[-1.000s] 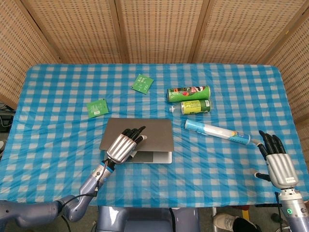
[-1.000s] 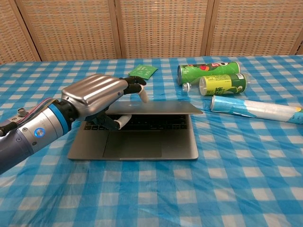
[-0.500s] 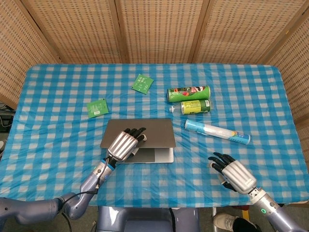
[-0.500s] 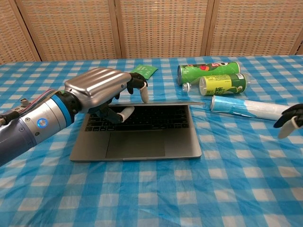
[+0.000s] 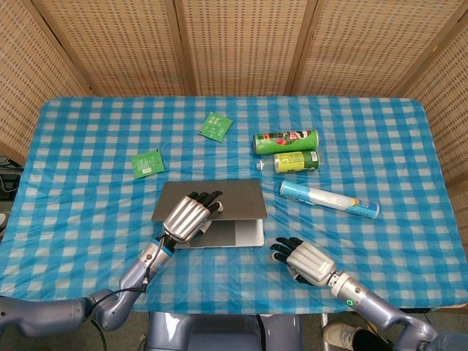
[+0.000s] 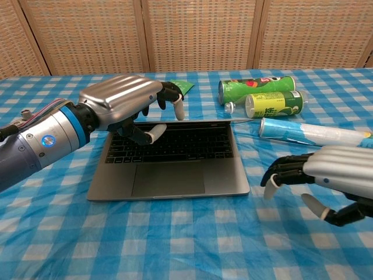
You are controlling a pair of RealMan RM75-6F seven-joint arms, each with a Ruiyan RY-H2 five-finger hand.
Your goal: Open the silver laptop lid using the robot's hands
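Silver laptop (image 6: 169,166) sits near front-centre of the blue-and-white checked worktop (image 5: 88,212), lid (image 5: 212,199) only part raised, approx level w/ the keyboard top edge in chest view, screen not yet showing. Left hand (image 6: 125,105) grips the lid's front edge, fingers (image 6: 175,105) curled over the top and thumb (image 6: 152,132) under, above the keys. Right hand (image 6: 326,184) hovers just right of the laptop base, fingers spread and slightly curled, holding nothing, not touching the base. Risks, as I judge them: the grip is at the lid's left half, so lifting could twist the lid or slide the whole base back along the slick cloth, esp. w/ nothing pinning the base; thumb could press keys; fingertips could slip off the thin edge and the lid drop shut. If the laptop slides back-right it would nudge the light-blue tube (image 5: 329,199) or the green can and green-labelled bottle behind it. Right hand coming in low could snag the cloth. Views differ: chest view shows keyboard, trackpad, thumb under the lid and the actual gap; head view hides all that but the trackpad under the lid but shows the full layout, incl. both green packets (image 5: 148,162) at back-left and how near the right hand is to the base corner
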